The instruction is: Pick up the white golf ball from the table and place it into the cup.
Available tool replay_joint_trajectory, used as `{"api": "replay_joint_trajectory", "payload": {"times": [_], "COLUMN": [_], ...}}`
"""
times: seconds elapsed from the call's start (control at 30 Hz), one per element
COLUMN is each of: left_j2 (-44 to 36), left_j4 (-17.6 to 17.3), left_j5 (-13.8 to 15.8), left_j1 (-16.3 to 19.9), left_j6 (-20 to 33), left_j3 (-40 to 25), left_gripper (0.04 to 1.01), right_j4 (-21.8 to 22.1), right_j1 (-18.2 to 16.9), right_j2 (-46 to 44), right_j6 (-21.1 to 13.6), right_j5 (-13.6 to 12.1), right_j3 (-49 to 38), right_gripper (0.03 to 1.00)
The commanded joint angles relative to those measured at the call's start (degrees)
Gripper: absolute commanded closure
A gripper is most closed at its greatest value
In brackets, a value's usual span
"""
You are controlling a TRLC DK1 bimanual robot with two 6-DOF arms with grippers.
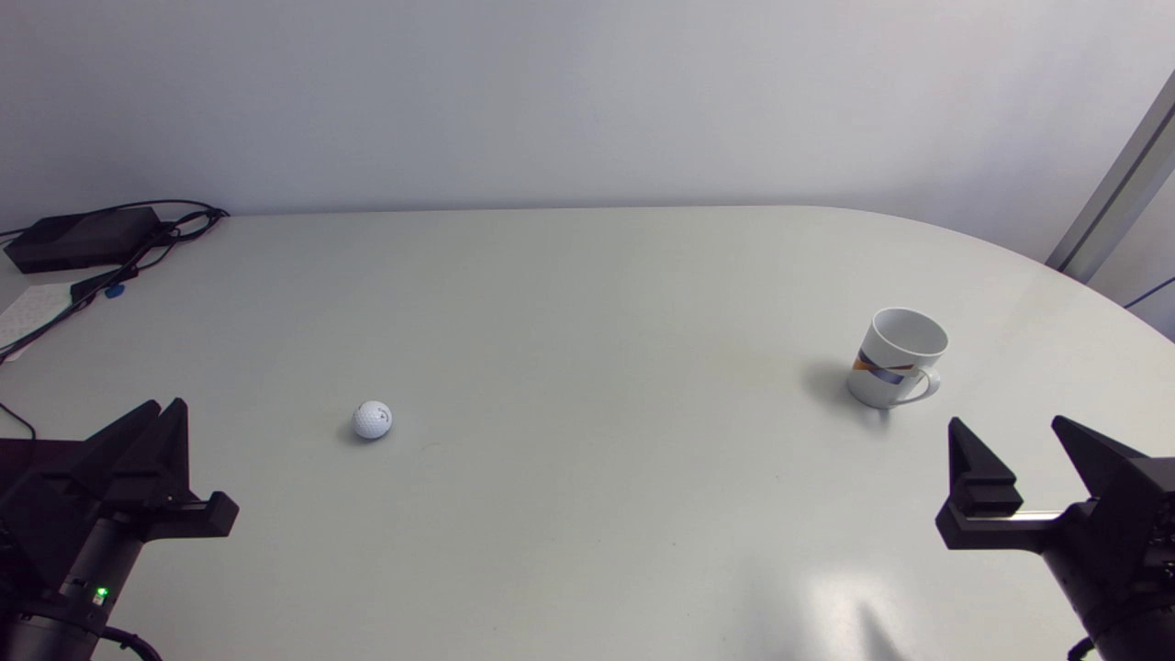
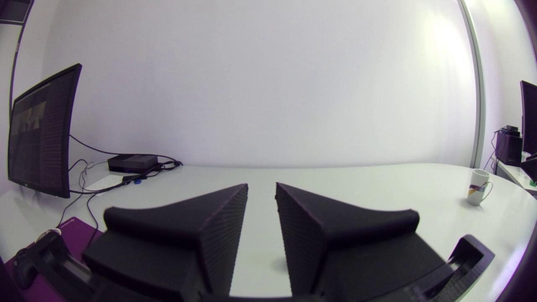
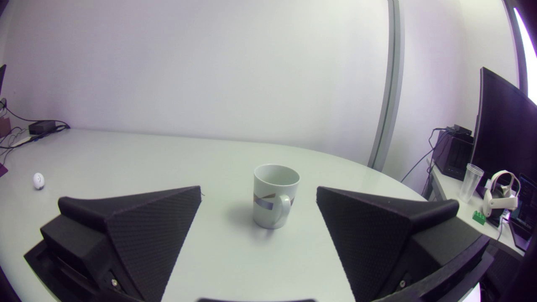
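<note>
The white golf ball [image 1: 372, 420] lies on the table [image 1: 587, 303] left of centre. Far right of it, a white cup [image 1: 895, 358] with a coloured stripe stands upright, its handle towards the front. My left gripper [image 1: 163, 408] rests at the front left, short of the ball and to its left, partly open and holding nothing. My right gripper [image 1: 1008, 424] sits open at the front right, just short of the cup. In the right wrist view the cup [image 3: 275, 195] stands ahead, between the open fingers [image 3: 147, 235], with the ball [image 3: 38, 180] far off to the side. The left wrist view shows the distant cup [image 2: 478, 186], not the ball.
A black box [image 1: 83, 237] with cables [image 1: 138, 257] and a sheet of paper [image 1: 32, 308] sit at the table's back left corner. The table's edge curves round behind and to the right of the cup.
</note>
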Motion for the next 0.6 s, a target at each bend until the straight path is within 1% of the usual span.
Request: {"api": "replay_joint_trajectory", "payload": {"times": [0.0, 0.03, 0.1, 0.17, 0.27, 0.37, 0.43, 0.57], "left_j2": [-1.04, -1.13, -1.13, -1.04, -0.95, 0.45, 3.53, 11.70], "left_j4": [-0.09, -1.15, -3.08, -4.22, -6.86, -9.14, -10.64, -11.25], "left_j5": [0.48, 1.45, 1.45, 1.45, 1.45, 1.45, 1.45, 1.45], "left_j1": [-0.57, -1.00, -0.92, -0.83, -0.04, -0.21, -0.21, -0.13], "left_j6": [-1.10, 0.13, -0.31, -0.48, -0.84, -0.84, -1.80, -3.12], "left_j3": [-1.24, 0.08, 1.93, 3.95, 8.52, 12.39, 15.64, 20.91], "left_gripper": [0.225, 0.046, 0.046, 0.046, 0.046, 0.046, 0.046, 0.046], "right_j4": [-2.40, -2.40, -2.40, -2.40, -2.40, -2.40, -2.40, -2.40], "right_j1": [0.46, 0.46, 0.46, 0.46, 0.46, 0.46, 0.46, 0.46], "right_j2": [-0.41, -0.41, -0.41, -0.41, -0.41, -0.41, -0.41, -0.41], "right_j6": [1.21, 1.21, 1.21, 1.21, 1.21, 1.21, 1.21, 1.21], "right_j5": [0.03, 0.03, 0.03, 0.03, 0.03, 0.03, 0.03, 0.03], "right_j3": [-1.74, -1.74, -1.74, -1.74, -1.74, -1.74, -1.74, -1.74], "right_gripper": [0.069, 0.069, 0.069, 0.069, 0.069, 0.069, 0.069, 0.069]}}
